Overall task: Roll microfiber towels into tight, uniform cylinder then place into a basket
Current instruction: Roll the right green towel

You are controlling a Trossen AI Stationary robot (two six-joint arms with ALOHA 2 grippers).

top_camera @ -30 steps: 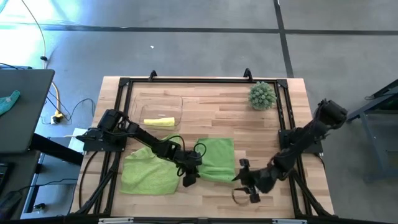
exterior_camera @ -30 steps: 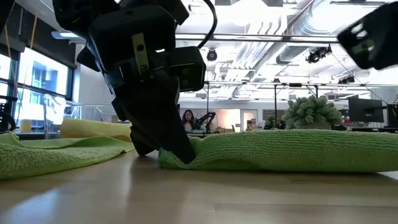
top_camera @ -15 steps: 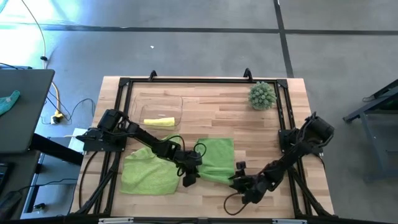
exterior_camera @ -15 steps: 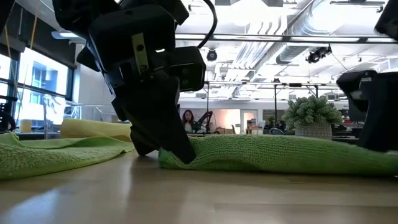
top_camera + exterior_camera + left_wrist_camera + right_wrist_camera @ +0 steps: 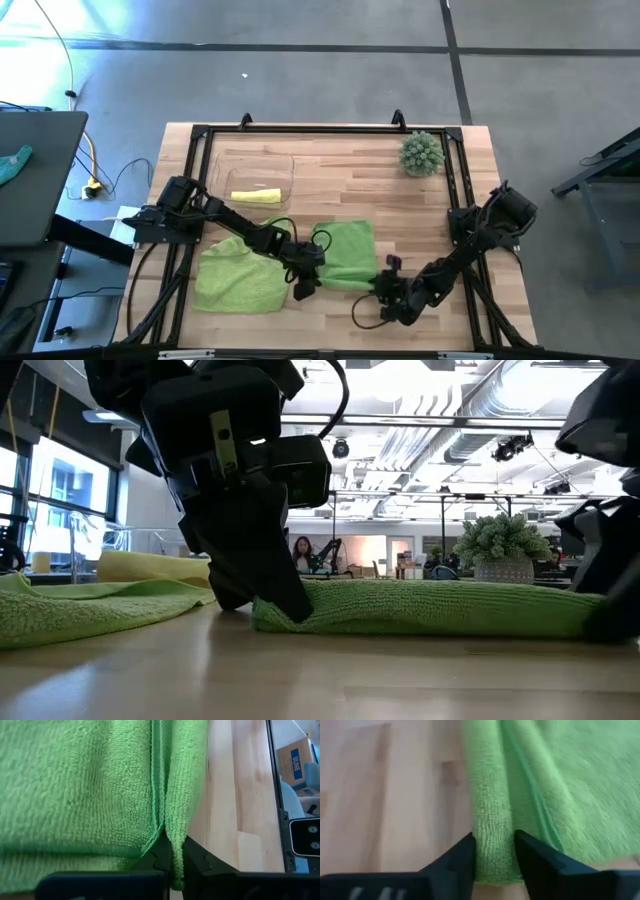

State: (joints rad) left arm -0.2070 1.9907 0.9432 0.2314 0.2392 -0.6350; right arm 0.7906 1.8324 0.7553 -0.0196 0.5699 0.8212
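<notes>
Light wooden slat table [image 5: 420, 215] w/ black frame. Crumpled lime green microfiber towel [image 5: 240, 272] lies front-left. Second lime green towel [image 5: 350, 255], edge rolled, at front centre. Left gripper [image 5: 303, 290] pinches its left end, fingers closed on cloth; right gripper [image 5: 378, 290] straddles right end of roll, fingers parted. Clear plastic basket [image 5: 222, 160] at back left holds yellow rolled towel [image 5: 256, 196].

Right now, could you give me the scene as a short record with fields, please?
left hand: shut on near edge of the green towel, its left corner
right hand: fingers on both sides of same edge, right corner
second green towel: crumpled, at table's front left
yellow towel: rolled, inside the basket
spiky plant: back right of the table
</notes>
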